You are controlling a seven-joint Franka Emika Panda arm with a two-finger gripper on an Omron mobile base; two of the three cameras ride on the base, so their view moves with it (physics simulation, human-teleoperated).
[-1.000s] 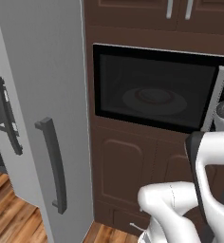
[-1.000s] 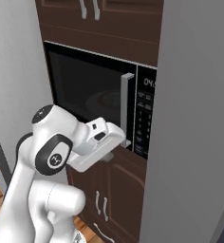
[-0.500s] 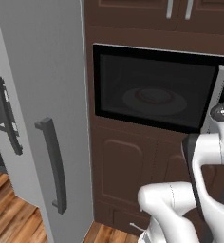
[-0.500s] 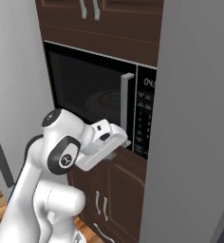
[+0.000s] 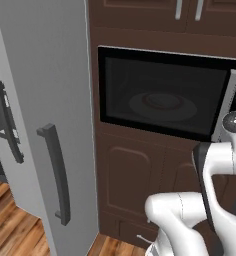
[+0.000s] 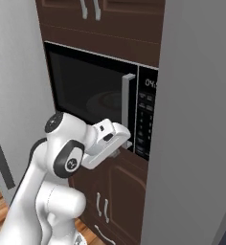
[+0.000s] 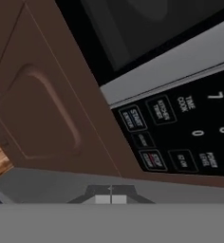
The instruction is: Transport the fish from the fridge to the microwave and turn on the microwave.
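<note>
The microwave [image 5: 162, 95] is built into brown cabinets, its dark-glass door closed. Through the glass a round turntable [image 5: 162, 104] shows dimly. The fish is hidden. My gripper [image 6: 126, 143] is shut with nothing in it, at the lower left corner of the black keypad strip [image 6: 146, 119]. In the hand view the closed fingertips [image 7: 110, 198] sit just below the keypad's bottom row of buttons [image 7: 152, 159], with the start button [image 7: 132, 118] above them. The fridge [image 5: 40, 100] stands left of the microwave, its grey door with a dark bar handle [image 5: 57, 175].
Brown cabinet doors [image 5: 140, 185] run below the microwave, and more with silver handles [image 6: 91, 9] above it. A tall grey panel [image 6: 196, 119] rises close at the right of the keypad. Wood floor [image 5: 10, 220] shows at lower left.
The arm's elbow has swung right, and the hand has edged slightly closer to the keypad's lower corner. The gripper stays shut.
</note>
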